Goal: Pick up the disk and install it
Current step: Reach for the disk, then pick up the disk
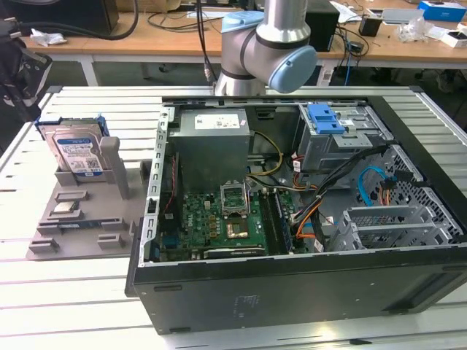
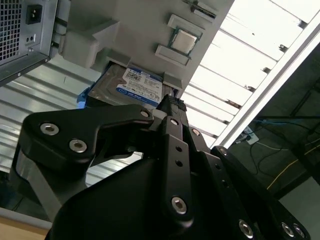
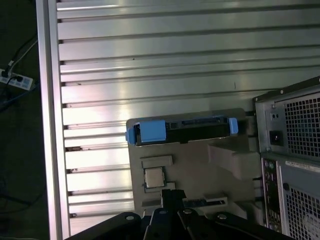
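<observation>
- Silver metal with a white-and-blue label and blue side rails, the disk (image 1: 75, 149) is seen standing on edge in a slot of a grey holder (image 1: 80, 222). This is at the exterior view's left, on the slatted aluminium counter (image 1: 73, 292) just beside the open computer case (image 1: 292, 288).
- In the first wrist view the gripper (image 3: 172, 194) is held over the holder, near the disk but apart from it. Its fingers (image 3: 166, 197) are drawn together with nothing between them.
- The disk has not been lifted, so the work is judged to be at the approach.
- Fingers kept together could be driven onto the disk's upper edge instead of around it, and the drive could be knocked over in its slot.
- A grip taken on the smooth blue plastic rails, or off-centre, is judged likely to slip or to let the disk swing.
- The holder is not seen to be fixed down. It could be dragged up with the disk if the slot binds, and the small chip (image 3: 154, 177) lying on it could be spilled.
- Inside the case, loose cables (image 1: 372, 179) run beside the drive bay with its blue bracket (image 1: 325, 117). A carried disk could be snagged on them or struck against the case wall.
</observation>
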Available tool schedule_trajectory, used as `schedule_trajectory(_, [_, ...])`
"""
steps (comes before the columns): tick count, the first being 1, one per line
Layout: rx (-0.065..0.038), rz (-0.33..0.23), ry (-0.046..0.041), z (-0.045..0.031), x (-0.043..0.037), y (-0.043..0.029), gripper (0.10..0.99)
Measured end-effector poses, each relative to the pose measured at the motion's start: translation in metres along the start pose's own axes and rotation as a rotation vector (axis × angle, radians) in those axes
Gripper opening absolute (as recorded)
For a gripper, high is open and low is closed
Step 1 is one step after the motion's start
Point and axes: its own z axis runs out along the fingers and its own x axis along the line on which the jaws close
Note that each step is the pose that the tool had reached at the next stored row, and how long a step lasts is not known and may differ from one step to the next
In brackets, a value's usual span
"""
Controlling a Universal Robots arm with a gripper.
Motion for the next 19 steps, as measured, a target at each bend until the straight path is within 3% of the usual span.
schedule_trajectory(4, [0.002,0.0,-0.0001,0.002,0.0016,0.0045,0.106])
schedule_trajectory(15, [0.002,0.0,-0.0001,0.0021,0.0016,0.0048,0.106])
schedule_trajectory(19, [0.0,-0.085,0.0031,0.0021,0.0016,0.0048,0.106])
